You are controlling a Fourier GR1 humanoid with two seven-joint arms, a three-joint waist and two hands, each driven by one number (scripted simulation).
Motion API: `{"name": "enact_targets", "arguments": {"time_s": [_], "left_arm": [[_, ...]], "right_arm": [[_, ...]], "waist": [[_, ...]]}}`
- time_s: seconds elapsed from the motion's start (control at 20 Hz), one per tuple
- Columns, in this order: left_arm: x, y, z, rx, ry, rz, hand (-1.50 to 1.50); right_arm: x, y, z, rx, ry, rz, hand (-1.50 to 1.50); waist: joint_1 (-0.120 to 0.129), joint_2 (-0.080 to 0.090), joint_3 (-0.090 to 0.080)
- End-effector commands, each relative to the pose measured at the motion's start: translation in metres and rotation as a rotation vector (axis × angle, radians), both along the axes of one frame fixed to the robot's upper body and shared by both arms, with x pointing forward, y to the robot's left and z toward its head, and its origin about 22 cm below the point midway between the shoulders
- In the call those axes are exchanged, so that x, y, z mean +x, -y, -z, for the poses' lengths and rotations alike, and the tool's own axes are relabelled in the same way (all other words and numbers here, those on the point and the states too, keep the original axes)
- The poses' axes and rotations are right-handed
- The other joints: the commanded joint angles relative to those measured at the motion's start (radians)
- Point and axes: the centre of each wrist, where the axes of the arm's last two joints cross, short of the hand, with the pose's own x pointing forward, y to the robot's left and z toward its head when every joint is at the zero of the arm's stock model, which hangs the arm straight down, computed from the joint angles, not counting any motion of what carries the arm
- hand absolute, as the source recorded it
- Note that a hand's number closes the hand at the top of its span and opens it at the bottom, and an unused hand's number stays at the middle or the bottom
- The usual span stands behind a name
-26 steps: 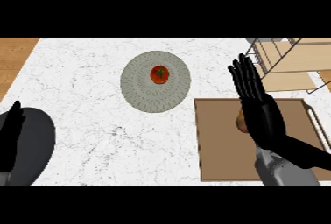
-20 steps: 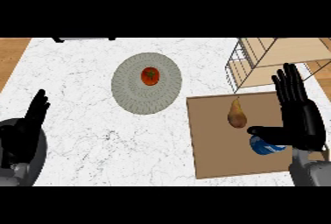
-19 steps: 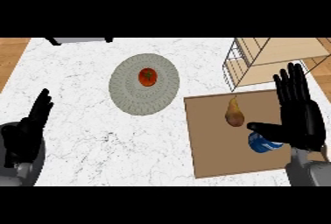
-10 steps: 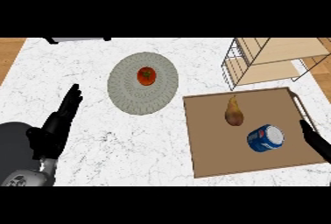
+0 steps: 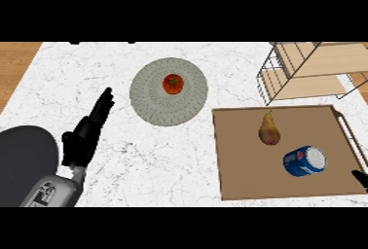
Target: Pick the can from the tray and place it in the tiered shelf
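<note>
A blue can [image 5: 304, 161] with a white top stands upright in the right half of the brown tray [image 5: 237, 165]. The wire tiered shelf [image 5: 310, 70] with wooden boards stands at the top right, just beyond the tray. My left hand [image 5: 87, 131] is at the left over the marble counter, fingers straight and pointing up toward the plate, holding nothing. Of my right hand [image 5: 360, 178] only a small black piece shows at the right edge, below and to the right of the can and apart from it.
A brown pear [image 5: 268, 129] lies on the tray above the can. A grey round plate [image 5: 152, 104] with a red tomato [image 5: 173, 83] sits at the counter's middle. Wooden floor shows beyond the counter's left edge.
My right hand has pulled back from over the tray to the right edge, uncovering the can. My left hand has come up and rightward with straight fingers.
</note>
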Motion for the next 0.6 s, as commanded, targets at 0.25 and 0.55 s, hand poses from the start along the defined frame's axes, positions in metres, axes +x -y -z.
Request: {"name": "enact_targets", "arguments": {"time_s": [0.25,0.55], "left_arm": [[-0.006,0.007,0.014,0.0,-0.003,0.021,0.0],[0.01,-0.001,-0.009,0.006,-0.009,0.04,0.0]], "right_arm": [[-0.004,-0.019,-0.087,-0.134,-0.256,-0.168,-1.5],[0.008,-0.028,-0.126,-0.273,-0.567,-0.293,-1.5]], "waist": [[0.016,0.0,-0.003],[0.031,0.004,-0.003]]}}
